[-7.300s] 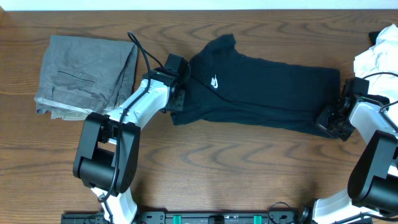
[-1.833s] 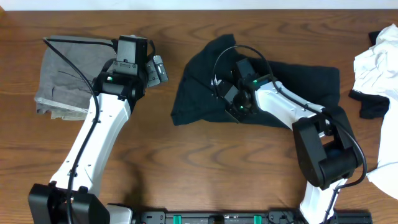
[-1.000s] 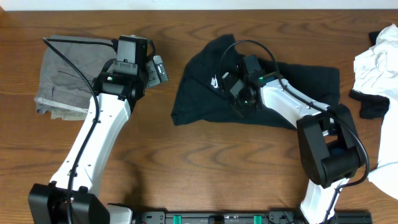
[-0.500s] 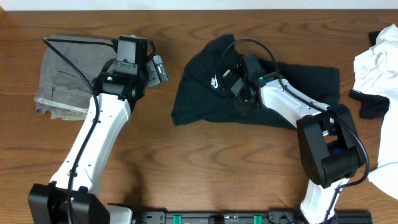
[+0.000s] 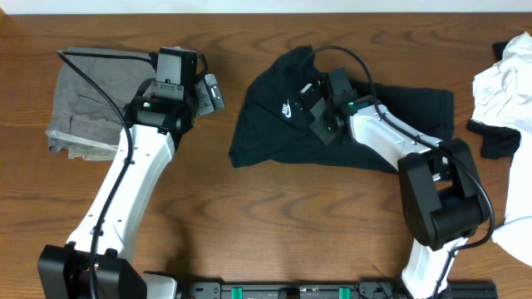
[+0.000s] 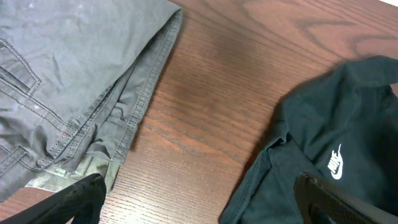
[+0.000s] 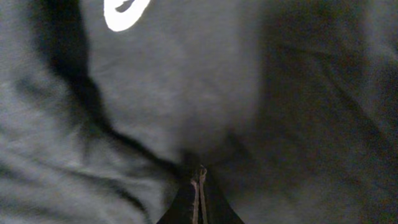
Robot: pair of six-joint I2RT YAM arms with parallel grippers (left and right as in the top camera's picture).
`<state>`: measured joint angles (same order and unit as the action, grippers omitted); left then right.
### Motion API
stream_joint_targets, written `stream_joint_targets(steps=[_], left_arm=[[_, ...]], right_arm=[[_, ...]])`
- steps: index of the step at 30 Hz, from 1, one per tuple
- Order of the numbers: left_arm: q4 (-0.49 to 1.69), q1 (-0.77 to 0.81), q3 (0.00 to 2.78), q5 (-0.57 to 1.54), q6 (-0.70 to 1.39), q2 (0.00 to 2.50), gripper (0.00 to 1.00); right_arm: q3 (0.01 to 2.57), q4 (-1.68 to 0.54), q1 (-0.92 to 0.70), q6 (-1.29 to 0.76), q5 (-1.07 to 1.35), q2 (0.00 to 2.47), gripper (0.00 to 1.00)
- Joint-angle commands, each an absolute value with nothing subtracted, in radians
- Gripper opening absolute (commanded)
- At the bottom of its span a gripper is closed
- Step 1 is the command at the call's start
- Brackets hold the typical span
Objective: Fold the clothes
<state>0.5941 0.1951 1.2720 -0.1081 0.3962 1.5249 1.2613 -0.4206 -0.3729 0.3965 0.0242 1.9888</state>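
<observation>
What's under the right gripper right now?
Only the black T-shirt: the right gripper is shut and empty just over it, with the white logo just beyond. The fabric hides the table there, and how many layers lie beneath cannot be seen.

Overhead: bright, even, diffuse light from above; table (image 5: 274, 216) wood grain crisp, mild sheen, only faint soft shadows; white garment (image 5: 507, 79) at right edge near blown out; black T-shirt (image 5: 266, 133) reads as flat dark mass, folds barely legible.

Left wrist: well lit, sharp; stitching on grey trousers (image 6: 56, 74) clear; pale sheen on wood mid-frame; left gripper (image 6: 198, 182) fingers (image 6: 339, 200) dark, soft-edged along near edge.

Right wrist: dim, very close, soft focus throughout; white logo (image 7: 124, 14) blurred; deep shadow band at left; right gripper (image 7: 198, 186) near-black silhouette.
</observation>
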Motion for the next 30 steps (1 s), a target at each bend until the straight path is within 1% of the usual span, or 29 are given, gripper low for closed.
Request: stream_joint_targets(steps=[1, 6, 13, 16, 30], left_arm=[[0.594, 0.191, 1.283, -0.113, 0.398, 1.529, 0.98], [0.594, 0.191, 1.283, -0.113, 0.398, 1.529, 0.98], [0.594, 0.191, 1.283, -0.113, 0.398, 1.529, 0.98], [0.594, 0.191, 1.283, -0.113, 0.398, 1.529, 0.98], [0.594, 0.191, 1.283, -0.113, 0.398, 1.529, 0.98]], right_arm=[[1.293, -0.403, -0.362, 0.326, -0.015, 1.987, 0.01], [1.359, -0.48, -0.347, 0.233, -0.015, 1.947, 0.01], [1.381, -0.781, -0.322, 0.231, -0.011, 1.915, 0.01], [1.37, -0.857, -0.311, 0.213, -0.011, 1.916, 0.01], [1.334, -0.848, -0.239, 0.149, -0.01, 1.916, 0.01]])
